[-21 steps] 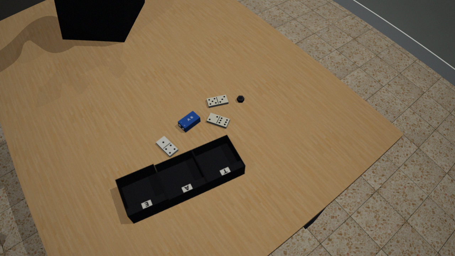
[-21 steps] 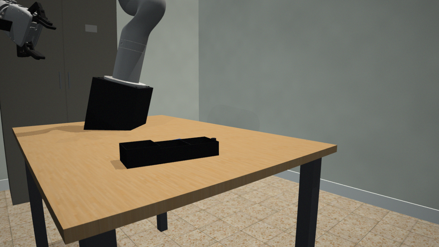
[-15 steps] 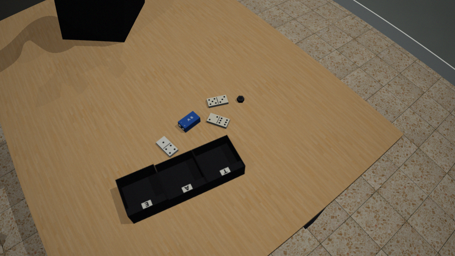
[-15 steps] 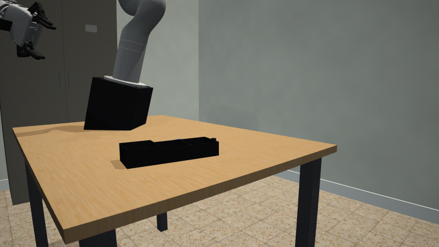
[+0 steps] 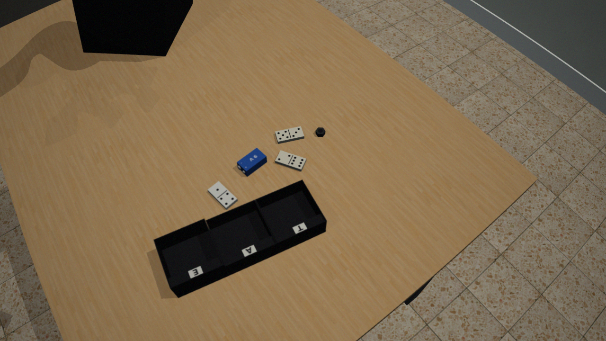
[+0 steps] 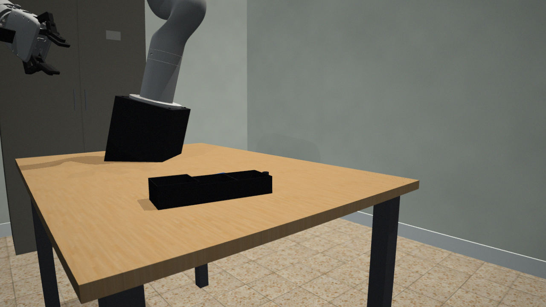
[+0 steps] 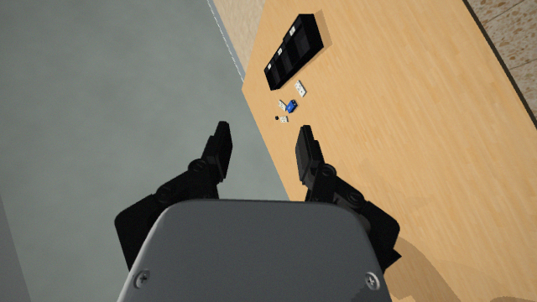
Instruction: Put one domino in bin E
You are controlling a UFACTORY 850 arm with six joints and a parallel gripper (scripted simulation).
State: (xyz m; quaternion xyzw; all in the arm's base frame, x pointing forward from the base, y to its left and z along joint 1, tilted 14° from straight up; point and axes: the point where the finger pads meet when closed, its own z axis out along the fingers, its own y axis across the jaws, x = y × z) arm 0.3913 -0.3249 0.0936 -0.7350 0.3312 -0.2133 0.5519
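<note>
Grey walls and a speckled tile floor [image 5: 529, 237] are seen around a light wooden table [image 5: 381, 203], on which a black three-compartment bin row [image 5: 315, 210] marked E, A and T is set. Three white dominoes with black pips are laid flat behind it: one [image 5: 222, 194] near compartments E and A, one [image 5: 290, 160] behind T, one [image 5: 289, 133] farther back. A blue rectangular 9V battery [image 5: 251, 161] and a small black hexagonal nut [image 5: 320, 131] are placed among them. The black-fingered gripper [image 7: 263, 144] is held high, well apart from everything, its jaws parted with nothing grasped.

Plain grey-green walls [image 6: 381, 76], speckled beige tile floor [image 6: 305, 274], dark cabinet [image 6: 95, 76] behind a wooden table [image 6: 267, 213] on dark legs.
</note>
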